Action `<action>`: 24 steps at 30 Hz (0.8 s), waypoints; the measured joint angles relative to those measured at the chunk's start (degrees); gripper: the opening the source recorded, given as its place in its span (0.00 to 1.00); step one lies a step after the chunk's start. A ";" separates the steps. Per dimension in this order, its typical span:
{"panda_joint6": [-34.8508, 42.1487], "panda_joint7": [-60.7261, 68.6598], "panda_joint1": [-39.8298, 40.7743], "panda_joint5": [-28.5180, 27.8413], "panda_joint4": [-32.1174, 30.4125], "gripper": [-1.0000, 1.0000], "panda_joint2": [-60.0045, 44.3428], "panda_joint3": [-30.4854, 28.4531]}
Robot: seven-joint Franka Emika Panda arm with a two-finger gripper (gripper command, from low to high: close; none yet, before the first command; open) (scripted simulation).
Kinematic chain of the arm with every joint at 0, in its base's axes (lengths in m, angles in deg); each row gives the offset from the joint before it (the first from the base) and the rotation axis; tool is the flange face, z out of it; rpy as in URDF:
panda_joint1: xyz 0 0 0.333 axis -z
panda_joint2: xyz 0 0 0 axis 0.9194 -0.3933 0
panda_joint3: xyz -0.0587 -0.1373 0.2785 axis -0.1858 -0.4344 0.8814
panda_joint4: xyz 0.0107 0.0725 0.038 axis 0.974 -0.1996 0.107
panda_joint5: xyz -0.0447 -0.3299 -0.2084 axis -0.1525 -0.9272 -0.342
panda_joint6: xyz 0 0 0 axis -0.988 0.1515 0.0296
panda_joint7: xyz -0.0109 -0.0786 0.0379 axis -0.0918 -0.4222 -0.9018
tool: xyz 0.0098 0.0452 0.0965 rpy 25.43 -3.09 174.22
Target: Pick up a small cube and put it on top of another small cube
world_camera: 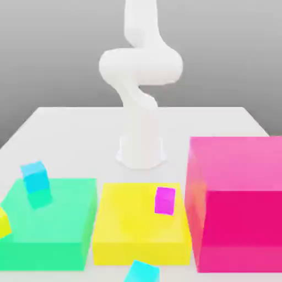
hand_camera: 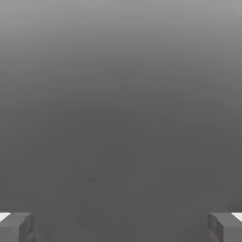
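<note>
Starting nearest the exterior view, a small cyan cube (world_camera: 142, 272) lies at the front edge, and a yellow cube (world_camera: 3, 222) shows at that view's left edge. Behind these, the magenta cube (world_camera: 164, 200) sits on the yellow block (world_camera: 137, 231), between the green block (world_camera: 52, 226) and pink block (world_camera: 237, 204). The turquoise cube (world_camera: 36, 177) rests on the green block's far corner. It looks light, rigid and smooth; pinch opposite flat faces. The fingers (hand_camera: 18, 227) stand spread wide, holding nothing.
</note>
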State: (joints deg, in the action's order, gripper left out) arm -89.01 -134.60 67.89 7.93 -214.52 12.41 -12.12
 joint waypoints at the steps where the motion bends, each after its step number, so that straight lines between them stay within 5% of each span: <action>1: -0.69 -0.91 0.44 -0.22 -0.07 0.50 -2.26 0.42; 24: -15.76 -19.68 4.28 -4.30 -1.72 0.50 -50.12 4.03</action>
State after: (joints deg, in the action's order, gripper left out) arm -104.77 -154.29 72.18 3.63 -216.24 -37.70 -8.09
